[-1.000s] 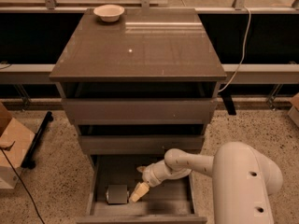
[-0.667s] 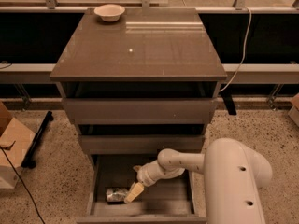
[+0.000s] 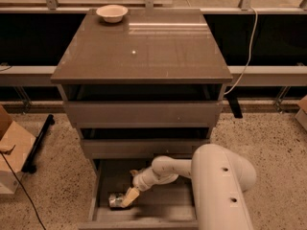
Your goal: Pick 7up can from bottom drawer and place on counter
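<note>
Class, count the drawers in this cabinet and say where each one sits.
3, stacked below the counter: the top drawer, the middle drawer beneath it, and the bottom drawer pulled open, where the end effector is down at the can. None seem hidden.

The counter [image 3: 144, 56] carried one pale bowl [image 3: 112, 12] at its far left corner. The bottom drawer [image 3: 109, 178] stood pulled out, with the 7up can [image 3: 115, 201] lying toward its front left corner. The gripper [image 3: 129, 197] was inside the drawer, at the can's right end.
</note>
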`<state>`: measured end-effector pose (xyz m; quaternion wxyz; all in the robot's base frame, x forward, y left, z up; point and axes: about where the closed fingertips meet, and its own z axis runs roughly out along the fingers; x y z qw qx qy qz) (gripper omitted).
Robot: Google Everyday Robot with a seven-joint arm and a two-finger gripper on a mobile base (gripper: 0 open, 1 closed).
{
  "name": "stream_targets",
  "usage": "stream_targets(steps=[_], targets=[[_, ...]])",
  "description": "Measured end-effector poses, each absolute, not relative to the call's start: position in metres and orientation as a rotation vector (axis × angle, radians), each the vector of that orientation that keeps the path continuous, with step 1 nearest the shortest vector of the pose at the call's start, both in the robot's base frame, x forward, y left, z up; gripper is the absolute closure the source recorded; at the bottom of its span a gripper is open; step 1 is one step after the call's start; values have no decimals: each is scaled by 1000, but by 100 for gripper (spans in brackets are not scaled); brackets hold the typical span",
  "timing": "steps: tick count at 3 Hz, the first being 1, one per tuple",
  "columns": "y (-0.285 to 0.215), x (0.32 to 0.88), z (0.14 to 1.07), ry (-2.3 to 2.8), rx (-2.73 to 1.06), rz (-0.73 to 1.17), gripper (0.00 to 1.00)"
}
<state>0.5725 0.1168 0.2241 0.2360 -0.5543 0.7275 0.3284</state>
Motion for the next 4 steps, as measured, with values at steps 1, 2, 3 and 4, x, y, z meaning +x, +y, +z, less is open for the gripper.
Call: stream_targets(steps=[1,2,3,4], targets=[[124,578,198,1998,-1479,907,0],[132,581,163,2025,-1435,946,0],[134,581,147,2045,-1415,966,0],[133,576,137,2055,-1412,995,27]])
